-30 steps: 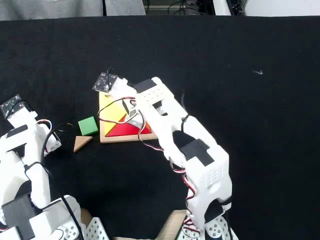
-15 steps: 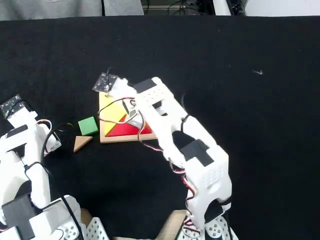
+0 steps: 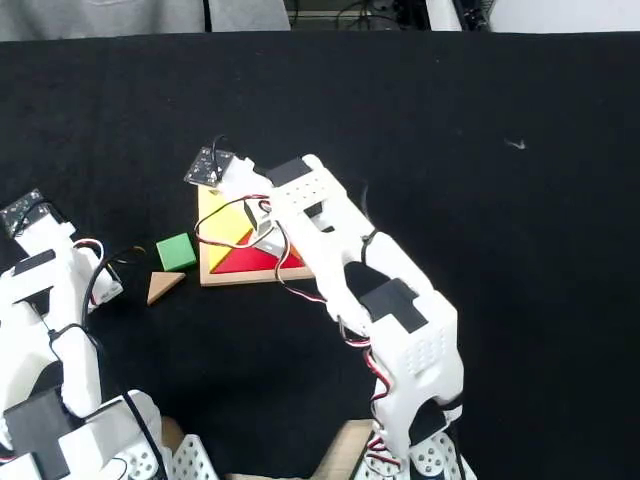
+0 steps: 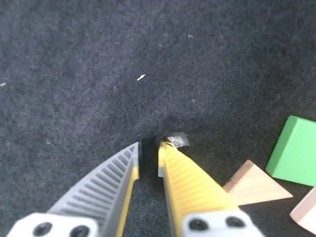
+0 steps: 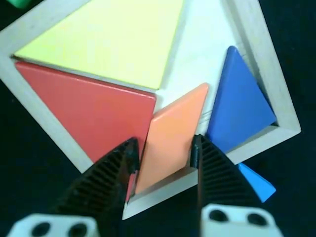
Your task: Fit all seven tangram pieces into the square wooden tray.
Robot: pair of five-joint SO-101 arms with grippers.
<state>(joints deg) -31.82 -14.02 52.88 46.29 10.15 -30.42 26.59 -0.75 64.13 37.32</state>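
The square wooden tray (image 3: 240, 279) (image 5: 266, 64) holds a yellow triangle (image 5: 113, 42), a red triangle (image 5: 89, 116), an orange parallelogram (image 5: 170, 136) and a blue triangle (image 5: 239, 106). My right gripper (image 5: 165, 148) hangs open over the tray, one finger on each side of the orange piece. A smaller blue piece (image 5: 257, 181) lies just outside the tray's rim. A green square (image 3: 176, 251) (image 4: 295, 150) and a plain wooden triangle (image 3: 163, 286) (image 4: 254, 183) lie on the cloth left of the tray. My left gripper (image 4: 150, 148) is shut on nothing, close to the cloth beside them.
Black cloth (image 3: 480, 200) covers the table, with wide free room to the right and at the back. The left arm (image 3: 45, 290) stands at the front left. The right arm (image 3: 340, 250) stretches over the tray's right half.
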